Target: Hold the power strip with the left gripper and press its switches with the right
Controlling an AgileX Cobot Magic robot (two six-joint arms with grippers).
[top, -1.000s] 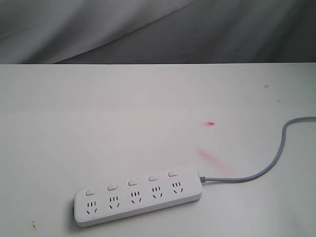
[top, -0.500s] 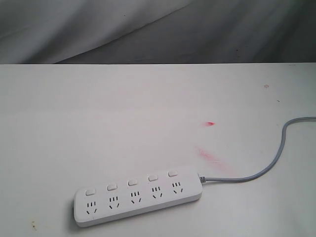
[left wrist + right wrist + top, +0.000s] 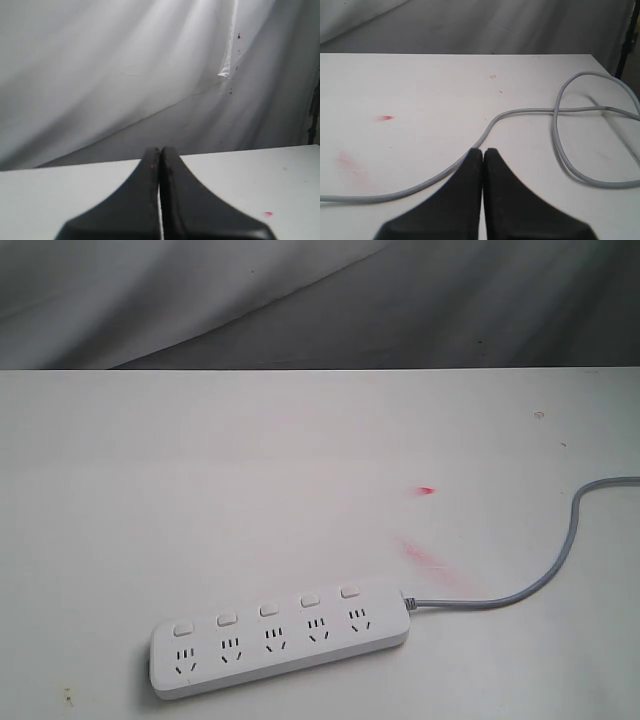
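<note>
Power strip [image 3: 280, 640] lengthwise by near edge of bench [image 3: 200, 490], cord [image 3: 560, 560] toward right edge, apart from left tool [image 3: 160, 150] and right tool [image 3: 483, 151], both pinched closed, empty.

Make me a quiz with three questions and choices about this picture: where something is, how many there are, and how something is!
1. Where is the power strip on the table?
A. By the far edge
B. Hanging off the side
C. Near the front, lying flat
2. How many switches does it have?
A. Three
B. Five
C. Seven
3. How is the left gripper?
A. Shut, holding nothing
B. Wide open
C. Shut on the power strip
Answers: 1 C, it lies low in the exterior view; 2 B, one sits above each socket; 3 A, it is closed tight on nothing.
</note>
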